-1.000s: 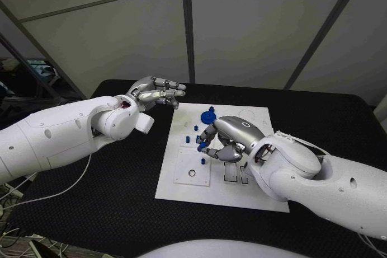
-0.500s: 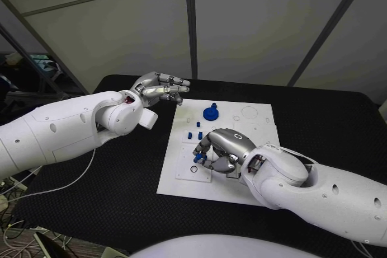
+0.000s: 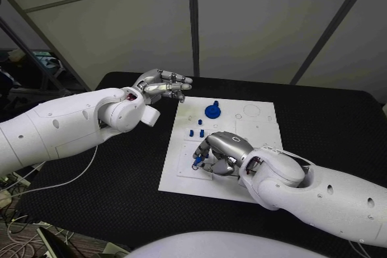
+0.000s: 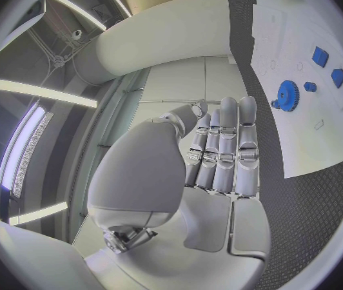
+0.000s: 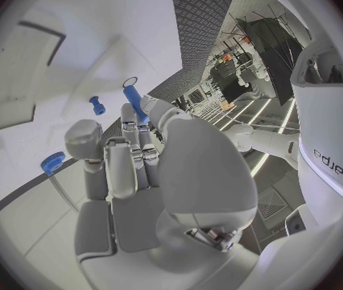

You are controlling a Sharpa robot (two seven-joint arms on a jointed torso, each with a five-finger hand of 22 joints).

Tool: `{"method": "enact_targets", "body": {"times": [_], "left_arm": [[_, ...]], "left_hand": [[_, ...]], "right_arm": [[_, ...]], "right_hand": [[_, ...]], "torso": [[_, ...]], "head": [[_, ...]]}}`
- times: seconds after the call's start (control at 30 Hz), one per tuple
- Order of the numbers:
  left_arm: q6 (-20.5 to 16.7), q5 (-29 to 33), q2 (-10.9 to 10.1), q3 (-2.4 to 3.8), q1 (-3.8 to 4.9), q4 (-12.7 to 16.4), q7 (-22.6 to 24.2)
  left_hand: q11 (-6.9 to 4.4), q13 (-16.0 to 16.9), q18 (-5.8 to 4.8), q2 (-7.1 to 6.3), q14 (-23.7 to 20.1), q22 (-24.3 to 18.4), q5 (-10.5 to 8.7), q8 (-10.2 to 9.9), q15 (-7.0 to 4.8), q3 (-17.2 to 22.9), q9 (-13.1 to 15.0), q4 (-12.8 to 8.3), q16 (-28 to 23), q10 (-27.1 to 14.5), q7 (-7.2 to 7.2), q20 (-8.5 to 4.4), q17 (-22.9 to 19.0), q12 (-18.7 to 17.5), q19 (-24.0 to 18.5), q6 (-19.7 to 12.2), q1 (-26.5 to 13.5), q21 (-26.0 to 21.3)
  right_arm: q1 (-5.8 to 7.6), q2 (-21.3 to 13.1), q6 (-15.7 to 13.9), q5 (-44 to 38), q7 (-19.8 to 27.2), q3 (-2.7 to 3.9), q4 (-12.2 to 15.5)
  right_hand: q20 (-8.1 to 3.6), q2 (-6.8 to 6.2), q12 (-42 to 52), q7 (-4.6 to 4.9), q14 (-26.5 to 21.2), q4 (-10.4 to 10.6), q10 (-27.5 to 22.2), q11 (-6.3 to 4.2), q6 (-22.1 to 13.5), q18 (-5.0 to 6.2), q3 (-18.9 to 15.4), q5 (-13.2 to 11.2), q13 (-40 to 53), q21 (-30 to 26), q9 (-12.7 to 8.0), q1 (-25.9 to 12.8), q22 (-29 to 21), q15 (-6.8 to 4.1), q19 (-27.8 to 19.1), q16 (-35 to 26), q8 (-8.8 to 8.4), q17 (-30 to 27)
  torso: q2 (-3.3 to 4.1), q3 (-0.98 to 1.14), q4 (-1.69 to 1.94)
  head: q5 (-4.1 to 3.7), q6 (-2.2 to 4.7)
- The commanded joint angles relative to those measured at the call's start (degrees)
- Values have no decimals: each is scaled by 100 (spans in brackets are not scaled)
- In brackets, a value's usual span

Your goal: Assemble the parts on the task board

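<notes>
The white task board [image 3: 259,122] lies in the middle of the black table. My right hand [image 3: 219,154] hovers low over its near left part and pinches a thin blue peg [image 5: 133,102] [image 3: 196,159], whose tip is close to a ringed hole [image 5: 129,82] in the board. A blue gear [image 3: 213,111] [image 4: 287,95] stands at the board's far side, with small blue pieces [image 3: 196,133] [image 4: 338,77] near it. My left hand [image 3: 165,85] [image 4: 220,154] is raised beyond the board's far left corner, fingers stretched out, holding nothing.
A short blue peg [image 5: 97,104] stands on the board close to the held peg. Rectangular recesses [image 5: 22,77] are cut into the board. A white cable [image 3: 69,179] trails over the table's left edge.
My right hand has moved toward me and to the left along the board with the blue peg, and has come down near the ringed hole. My left hand has hardly moved.
</notes>
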Motion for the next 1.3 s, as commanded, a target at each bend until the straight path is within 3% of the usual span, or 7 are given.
{"method": "enact_targets", "body": {"times": [0.03, 0.97, 1.3], "left_arm": [[68, 25, 12, 4, 8, -1, 16], [80, 25, 18, 4, 8, -12, 1], [90, 25, 12, 4, 8, -3, -18]], "left_hand": [[-1, 5, -27, 26, -8, 9, 17, 17, 12, 12, 4, -36, -19, -49, 23, -1, -8, 20, -18, -1, 24, -10], [2, 4, -29, 28, -9, 13, 16, 19, 15, 13, 3, -40, -21, -55, 28, 0, -11, 25, -20, -6, 18, -8], [2, 4, -29, 28, -9, 13, 16, 19, 15, 13, 3, -40, -21, -55, 28, 0, -11, 25, -20, -6, 18, -8]], "right_arm": [[5, 20, 119, 40, 94, -7, -7], [-2, 122, 426, -13, 46, -27, -209], [-3, 180, 528, -89, -25, -64, -228]], "right_hand": [[-17, 24, -21, -3, 274, -11, 34, -15, 26, -55, 23, 35, 3, 18, 10, 24, -7, -47, 21, 33, 21, 1], [-15, 8, -51, 9, 270, -17, 16, -4, 2, -48, 6, 55, -3, -9, 3, 14, -47, -40, -6, 26, 1, -15], [29, -115, -196, 98, 260, 5, -153, 76, -196, -44, -74, 35, -24, -41, -49, -88, -90, 25, -41, 24, -131, -39]], "torso": [[-2, 0, 3], [-1, -1, -3], [-5, -4, -1]], "head": [[5, -16], [57, -66], [50, -82]]}}
